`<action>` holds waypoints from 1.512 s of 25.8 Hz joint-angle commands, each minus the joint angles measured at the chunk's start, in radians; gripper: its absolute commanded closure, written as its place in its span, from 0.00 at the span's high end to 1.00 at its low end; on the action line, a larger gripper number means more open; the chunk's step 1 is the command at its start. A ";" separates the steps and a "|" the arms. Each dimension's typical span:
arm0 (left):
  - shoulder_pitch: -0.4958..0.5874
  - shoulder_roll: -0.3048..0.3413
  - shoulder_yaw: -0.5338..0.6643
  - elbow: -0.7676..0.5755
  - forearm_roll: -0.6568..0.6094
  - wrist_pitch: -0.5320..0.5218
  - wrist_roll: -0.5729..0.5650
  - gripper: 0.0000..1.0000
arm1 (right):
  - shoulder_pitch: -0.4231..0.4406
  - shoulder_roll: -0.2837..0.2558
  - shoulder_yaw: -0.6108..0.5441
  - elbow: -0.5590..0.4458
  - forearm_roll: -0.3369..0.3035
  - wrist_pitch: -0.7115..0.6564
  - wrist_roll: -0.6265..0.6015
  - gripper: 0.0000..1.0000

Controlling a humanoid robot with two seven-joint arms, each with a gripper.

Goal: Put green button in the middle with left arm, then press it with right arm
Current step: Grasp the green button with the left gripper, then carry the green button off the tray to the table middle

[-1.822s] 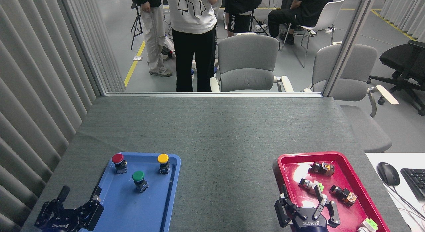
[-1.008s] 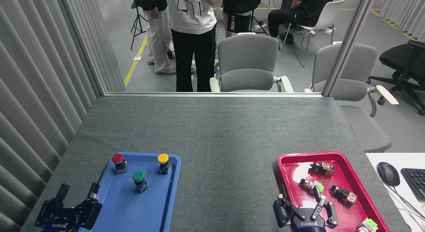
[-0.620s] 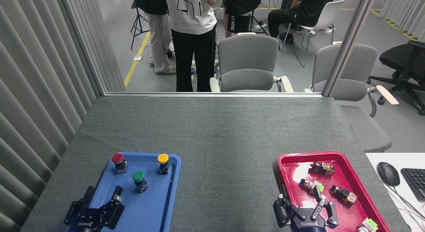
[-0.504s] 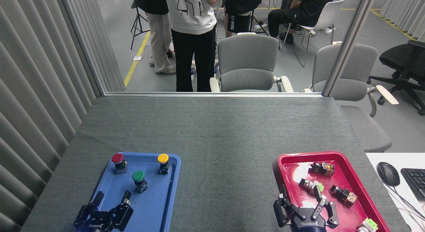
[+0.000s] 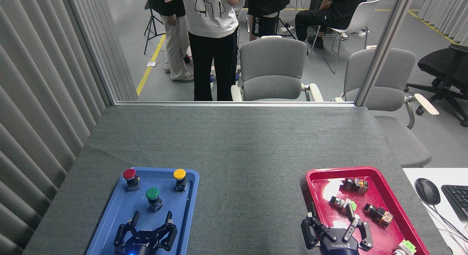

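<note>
Three buttons stand on the blue tray [image 5: 109, 218] at the near left of the table: a red button [image 5: 129, 174] at the far left, a yellow button [image 5: 179, 174] at the far right, and the green button [image 5: 152, 193] between them and a bit nearer. The green button is upright, with a round green top on a short black base, and nothing touches it. It looks small, hard and light, so it should lift easily, but it could tip or slide on the smooth tray if bumped. The round top looks slippery, so the best place to hold it is probably the black base, from both sides. The left gripper [image 5: 150, 225] hangs over the near part of the tray, just near of the green button, with its fingers spread apart and holding nothing. The right gripper [image 5: 338, 225] is over the left edge of the red tray [image 5: 393, 202], fingers apart and empty too. The middle [image 5: 248, 182] of the grey table is bare.
</note>
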 commanded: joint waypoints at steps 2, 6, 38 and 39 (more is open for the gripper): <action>-0.050 -0.025 -0.014 0.058 -0.005 0.009 0.002 0.99 | 0.001 0.001 0.001 0.000 0.000 -0.003 0.000 0.99; -0.091 -0.025 -0.015 0.117 0.006 0.009 0.002 0.99 | 0.001 0.001 0.001 0.000 0.002 -0.008 0.000 0.99; -0.294 -0.065 0.022 0.456 0.054 0.059 0.069 0.52 | 0.003 -0.001 0.001 0.000 0.002 -0.009 0.000 0.99; -0.294 -0.065 0.022 0.462 0.054 0.060 0.069 0.42 | 0.003 -0.001 0.001 0.000 0.002 -0.009 0.000 0.99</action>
